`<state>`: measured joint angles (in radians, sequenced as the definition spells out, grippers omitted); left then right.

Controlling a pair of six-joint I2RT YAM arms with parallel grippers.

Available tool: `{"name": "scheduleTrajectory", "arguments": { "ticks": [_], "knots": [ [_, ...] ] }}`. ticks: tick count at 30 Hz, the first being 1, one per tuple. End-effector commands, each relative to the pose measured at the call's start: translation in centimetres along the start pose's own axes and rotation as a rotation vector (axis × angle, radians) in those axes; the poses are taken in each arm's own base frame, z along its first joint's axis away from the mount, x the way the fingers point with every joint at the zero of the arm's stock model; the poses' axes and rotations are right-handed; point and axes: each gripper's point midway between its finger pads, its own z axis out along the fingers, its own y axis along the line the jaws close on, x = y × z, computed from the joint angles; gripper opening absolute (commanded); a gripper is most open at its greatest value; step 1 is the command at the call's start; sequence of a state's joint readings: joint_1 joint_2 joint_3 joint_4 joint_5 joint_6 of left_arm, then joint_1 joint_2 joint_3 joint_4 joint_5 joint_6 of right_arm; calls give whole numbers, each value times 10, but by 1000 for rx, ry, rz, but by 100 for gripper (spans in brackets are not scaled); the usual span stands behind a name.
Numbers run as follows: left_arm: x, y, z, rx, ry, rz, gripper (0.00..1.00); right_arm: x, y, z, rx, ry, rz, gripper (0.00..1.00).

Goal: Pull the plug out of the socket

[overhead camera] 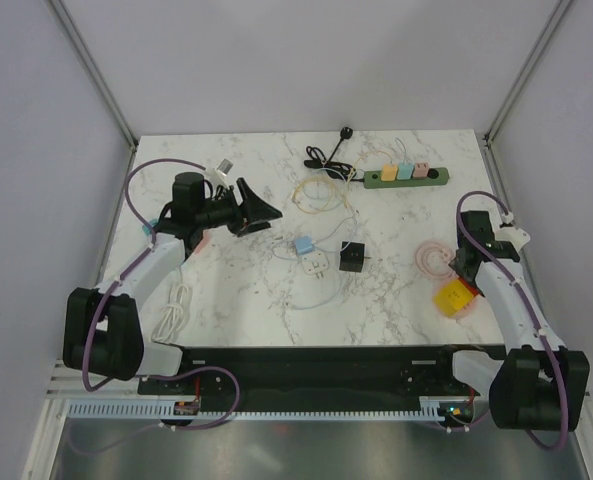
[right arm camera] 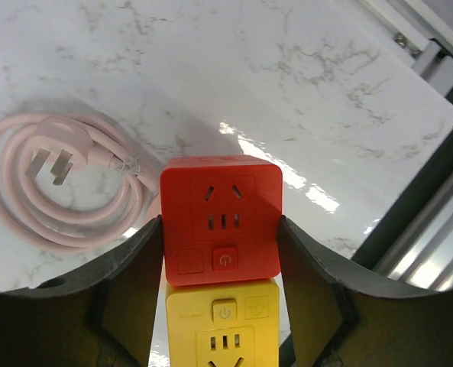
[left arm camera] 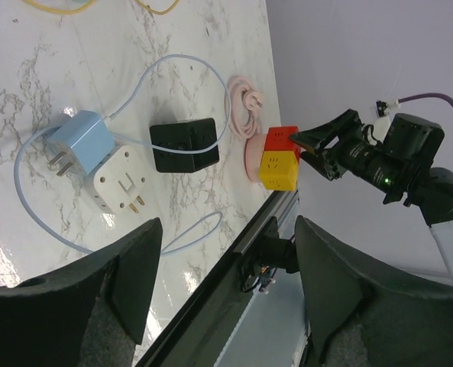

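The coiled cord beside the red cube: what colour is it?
Pale pink; the cord shows best in the right wrist view.

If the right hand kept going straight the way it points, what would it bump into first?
The red plastic cube socket: it sits right between the fingers of the right hand. Depth is hard to judge.

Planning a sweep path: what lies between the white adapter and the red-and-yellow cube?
The black cube, close beside the white adapter; the left wrist view shows it best.
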<state>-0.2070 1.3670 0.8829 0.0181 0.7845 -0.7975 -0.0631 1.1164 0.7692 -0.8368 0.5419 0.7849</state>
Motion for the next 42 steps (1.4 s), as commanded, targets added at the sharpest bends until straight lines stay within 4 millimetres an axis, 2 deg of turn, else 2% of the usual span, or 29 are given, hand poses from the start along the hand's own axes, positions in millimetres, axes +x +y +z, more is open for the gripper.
{"name": "scheduleTrajectory", "arguments": {
  "ticks": [1,2,7,10,14,16,18,22,23,25,26,27,29,32,36,40,42],
  "knots": [
    [0,-15,4,67,24,101,75,38,82,-13,-295,227,181,27],
    [2,-15,6,71,35,108,73,45,92,-18,-312,235,149,28],
    [11,-24,13,88,76,173,72,39,127,-35,-366,214,159,29],
    [20,-35,20,104,101,264,72,48,145,-43,-390,229,191,31],
    [35,-42,27,103,143,343,76,58,161,-54,-426,238,198,34],
    [46,-49,34,103,169,387,80,55,168,-60,-437,219,190,37],
    [61,-51,40,97,207,427,82,55,171,-64,-439,201,162,43],
    [80,-61,51,103,250,468,86,53,166,-63,-435,170,90,55],
    [83,-63,54,102,256,476,89,53,166,-64,-442,164,70,62],
    [93,-75,60,105,264,511,91,49,167,-68,-457,142,32,71],
    [96,-79,63,105,262,536,95,45,165,-71,-464,109,-4,80],
    [103,-83,68,88,261,561,96,41,165,-74,-470,88,-15,84],
    [104,-94,73,80,236,601,97,30,162,-81,-485,31,-50,98],
    [112,-105,82,69,216,664,97,7,156,-95,-503,-51,-57,98],
    [126,-118,98,42,191,770,97,-24,137,-110,-472,-166,-61,98],
    [135,-109,119,-33,161,885,100,-42,120,-124,-481,-223,-52,98],
    [134,-102,129,-84,139,916,100,-39,117,-124,-498,-205,-66,98]
  ]
}}
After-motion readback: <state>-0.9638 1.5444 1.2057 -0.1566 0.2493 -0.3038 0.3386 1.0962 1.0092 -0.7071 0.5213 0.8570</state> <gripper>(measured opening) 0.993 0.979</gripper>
